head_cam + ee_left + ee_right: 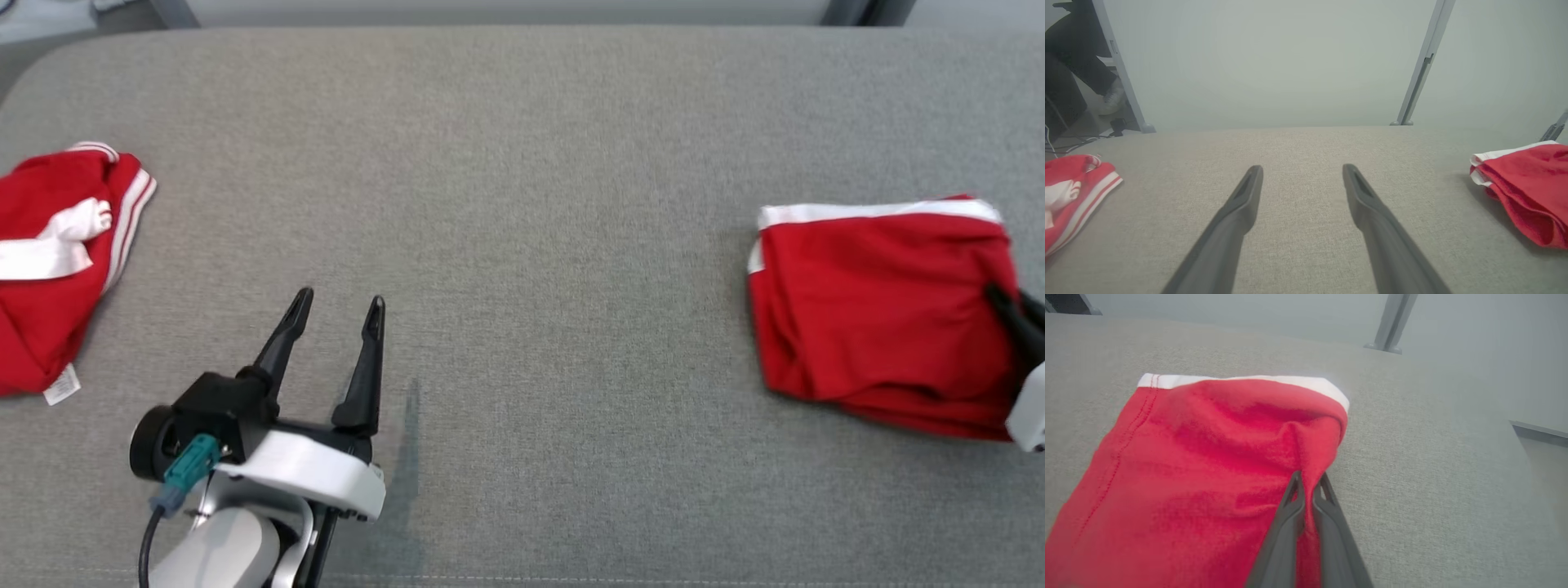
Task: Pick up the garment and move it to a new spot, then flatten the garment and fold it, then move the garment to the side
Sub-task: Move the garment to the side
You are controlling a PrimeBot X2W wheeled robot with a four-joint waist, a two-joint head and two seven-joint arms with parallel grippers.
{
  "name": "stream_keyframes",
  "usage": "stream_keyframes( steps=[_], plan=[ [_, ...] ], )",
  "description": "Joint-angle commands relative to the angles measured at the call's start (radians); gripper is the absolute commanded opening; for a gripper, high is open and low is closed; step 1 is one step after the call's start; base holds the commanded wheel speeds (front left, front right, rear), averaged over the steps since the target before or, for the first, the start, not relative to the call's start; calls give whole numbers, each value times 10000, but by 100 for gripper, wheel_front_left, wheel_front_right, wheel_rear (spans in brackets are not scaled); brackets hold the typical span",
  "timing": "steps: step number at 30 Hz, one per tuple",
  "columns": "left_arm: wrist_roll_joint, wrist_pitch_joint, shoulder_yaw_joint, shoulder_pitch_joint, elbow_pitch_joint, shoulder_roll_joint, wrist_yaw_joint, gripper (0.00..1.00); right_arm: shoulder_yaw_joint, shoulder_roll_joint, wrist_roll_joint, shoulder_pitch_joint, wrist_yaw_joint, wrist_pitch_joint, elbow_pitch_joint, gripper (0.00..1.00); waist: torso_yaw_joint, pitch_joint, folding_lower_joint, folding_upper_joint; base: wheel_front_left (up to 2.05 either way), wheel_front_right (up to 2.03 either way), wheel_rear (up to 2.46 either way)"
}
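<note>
A folded red garment [873, 302] with a white band along its far edge lies at the right of the grey padded table [531, 204]. My right gripper [1011, 309] is at the garment's right edge, shut on a raised pinch of the red cloth. In the right wrist view the two fingers [1290, 522] press together around that fold of the garment [1208, 457], gripper [1308, 481]. My left gripper [340, 300] hovers open over bare table at the lower left, with nothing between its fingers. The left wrist view has that gripper [1302, 169] and the garment [1531, 192] far to its right.
A second red garment [49, 269] with white stripes lies crumpled at the table's left edge, also in the left wrist view [1069, 192]. Grey metal posts [1419, 69] stand beyond the table's far edge. A person's legs and shoe [1112, 96] and cables show at the far left.
</note>
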Motion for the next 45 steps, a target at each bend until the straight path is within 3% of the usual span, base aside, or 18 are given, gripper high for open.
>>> stream_keyframes(
  steps=[1, 13, 16, 20, 21, 31, 34, 39, 44, 45],
  plan=[
    [197, 67, 333, -708, -351, 333, -88, 100, -107, -531, 146, -332, -2, -205, 231, 0, -221, 561, 0, 0, 0, 0, 0],
    [608, 491, 297, -1649, -846, 636, -83, 100, -565, -1781, -172, -1671, -2, -1034, 2799, 0, -301, 2087, 0, 0, 0, 0, 0],
    [630, 515, 299, -1734, -877, 660, -84, 100, -739, -1947, -294, -1914, -2, -1222, 3376, 0, -294, 2317, 0, 0, 0, 0, 0],
    [684, 526, 301, -1859, -920, 699, -89, 100, -995, -1705, -264, -2375, -2, -1392, 3972, 0, -420, 2534, 0, 0, 0, 0, 0],
    [693, 537, 284, -1893, -934, 700, -108, 100, -994, -1627, -332, -2482, -2, -1456, 4094, 100, -468, 2560, 0, 0, 0, 0, 0],
    [725, 647, 34, -2031, -745, 646, -267, 100, -1529, -816, -541, -2843, -2, -2444, 4631, 100, -1225, 1859, 0, 0, 0, 0, 0],
    [672, 617, 8, -1898, -665, 636, -252, 100, -2485, -437, -956, -2778, -2, -2491, 3390, 100, -1484, 1439, 0, 0, 0, 0, 0],
    [531, 559, -39, -1548, -589, 582, -181, 100, -4191, 1092, -2225, -1268, -2, -2496, 579, 100, -1805, 706, 0, 0, 0, 0, 0],
    [405, 543, -93, -1241, -530, 540, -111, 100, -4710, 2746, -3332, 687, -2, -2498, -1871, 100, -1852, 121, 0, 0, 0, 0, 0],
    [405, 543, -93, -1241, -530, 540, -111, 100, -4710, 2746, -3332, 687, -2, -2498, -1871, 100, -1852, 121, 0, 0, 0, 0, 0]
  ],
)
